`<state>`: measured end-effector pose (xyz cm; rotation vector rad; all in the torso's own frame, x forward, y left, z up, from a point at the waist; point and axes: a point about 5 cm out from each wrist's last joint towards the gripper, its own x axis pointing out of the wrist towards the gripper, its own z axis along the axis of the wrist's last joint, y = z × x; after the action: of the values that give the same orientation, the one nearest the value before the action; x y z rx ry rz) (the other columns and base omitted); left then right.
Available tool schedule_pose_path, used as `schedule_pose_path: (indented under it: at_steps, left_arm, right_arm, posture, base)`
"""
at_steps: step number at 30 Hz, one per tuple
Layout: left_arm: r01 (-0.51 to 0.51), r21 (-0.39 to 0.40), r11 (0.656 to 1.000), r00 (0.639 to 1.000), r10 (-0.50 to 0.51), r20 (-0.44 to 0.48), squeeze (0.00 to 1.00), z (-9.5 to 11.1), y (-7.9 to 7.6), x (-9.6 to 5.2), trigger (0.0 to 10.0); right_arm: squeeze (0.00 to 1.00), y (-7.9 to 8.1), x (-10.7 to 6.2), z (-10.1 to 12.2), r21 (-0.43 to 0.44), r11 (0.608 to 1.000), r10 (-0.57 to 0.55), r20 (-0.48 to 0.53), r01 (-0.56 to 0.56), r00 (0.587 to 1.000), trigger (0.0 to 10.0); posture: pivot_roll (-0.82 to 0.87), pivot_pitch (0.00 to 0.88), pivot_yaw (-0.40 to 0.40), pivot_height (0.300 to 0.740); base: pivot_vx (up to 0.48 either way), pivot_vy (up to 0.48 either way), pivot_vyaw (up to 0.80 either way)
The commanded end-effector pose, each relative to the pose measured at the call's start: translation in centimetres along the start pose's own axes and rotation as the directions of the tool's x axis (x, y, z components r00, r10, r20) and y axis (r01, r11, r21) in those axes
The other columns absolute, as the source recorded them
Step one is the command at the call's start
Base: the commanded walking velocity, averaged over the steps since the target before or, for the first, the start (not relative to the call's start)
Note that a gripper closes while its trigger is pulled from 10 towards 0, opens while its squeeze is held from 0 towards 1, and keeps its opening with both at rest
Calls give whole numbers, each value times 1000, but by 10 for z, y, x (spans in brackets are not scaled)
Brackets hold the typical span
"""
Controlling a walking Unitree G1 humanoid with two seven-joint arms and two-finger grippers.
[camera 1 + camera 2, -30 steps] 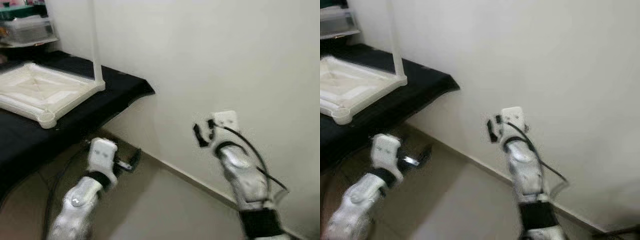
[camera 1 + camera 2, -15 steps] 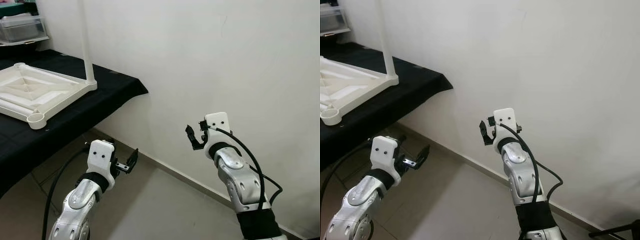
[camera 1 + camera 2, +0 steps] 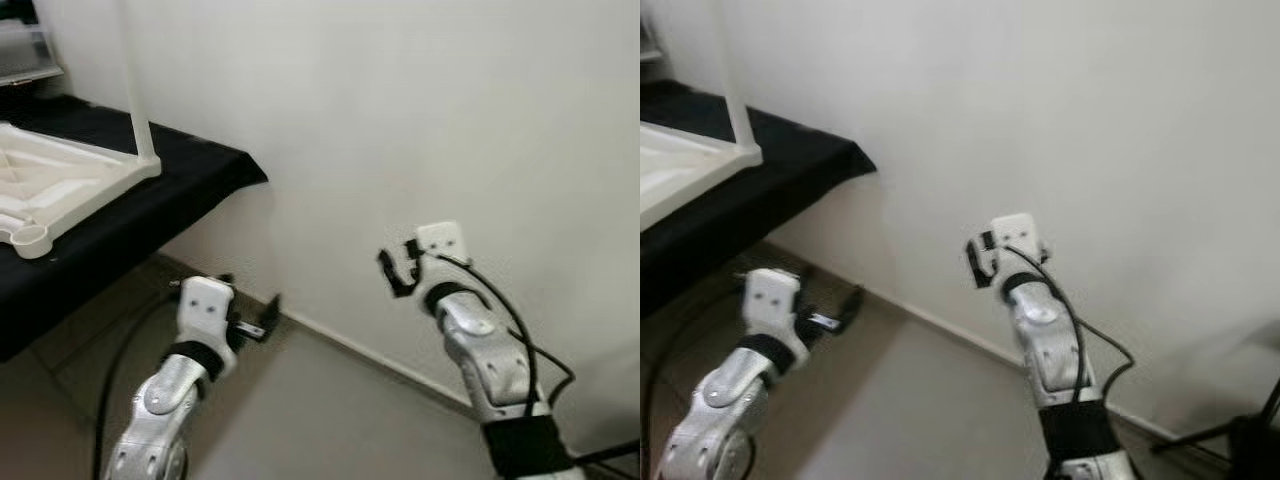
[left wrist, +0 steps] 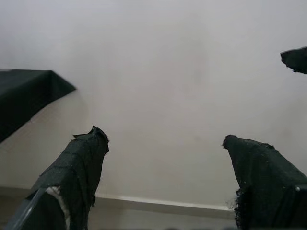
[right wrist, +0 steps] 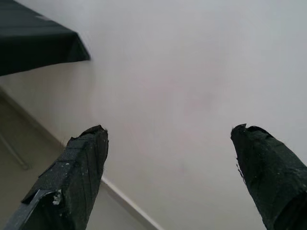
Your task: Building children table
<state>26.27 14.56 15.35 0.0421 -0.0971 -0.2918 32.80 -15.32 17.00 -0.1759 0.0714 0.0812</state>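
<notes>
A white plastic children's table top [image 3: 60, 190] lies upside down on a black-covered table [image 3: 190, 180] at the far left, with one white leg [image 3: 135, 90] standing upright in its right corner. My left gripper [image 3: 262, 325] is held out level a little above table height, to the right of that table, open and holding nothing. My right gripper [image 3: 395, 272] is raised in front of the white wall, open too and with nothing between its fingers. In both wrist views the black fingers [image 4: 81, 163] [image 5: 81, 167] stand wide apart against the bare wall.
A white wall [image 3: 420, 110] with a skirting board fills the space ahead. Beige floor tiles [image 3: 320, 420] lie below. The black table's corner [image 3: 255, 170] juts out at the left. A dark stand's legs [image 3: 1240, 440] show at the lower right.
The camera has swung to the right, so the table has slid toward the left edge of the picture. Both arms hold about the same pose, with both grippers still open.
</notes>
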Motion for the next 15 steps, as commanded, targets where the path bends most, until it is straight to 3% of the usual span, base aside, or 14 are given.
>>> schedule_pose_path:
  at_steps: [1,15]
  left_arm:
    - [-10,-15,1000,1000,10,-2,0,-1,2,-1,10000]
    - [-39,-40,998,999,40,11,0,4,8,2,10000]
  right_arm:
    - [0,0,1,0,-3,1000,1,1,-1,1000,10000]
    - [0,0,1,0,-6,1000,1,4,-1,1000,10000]
  posture:
    - [75,0,-125,740]
    - [74,0,-122,740]
  base:
    - [0,0,0]
    - [0,0,0]
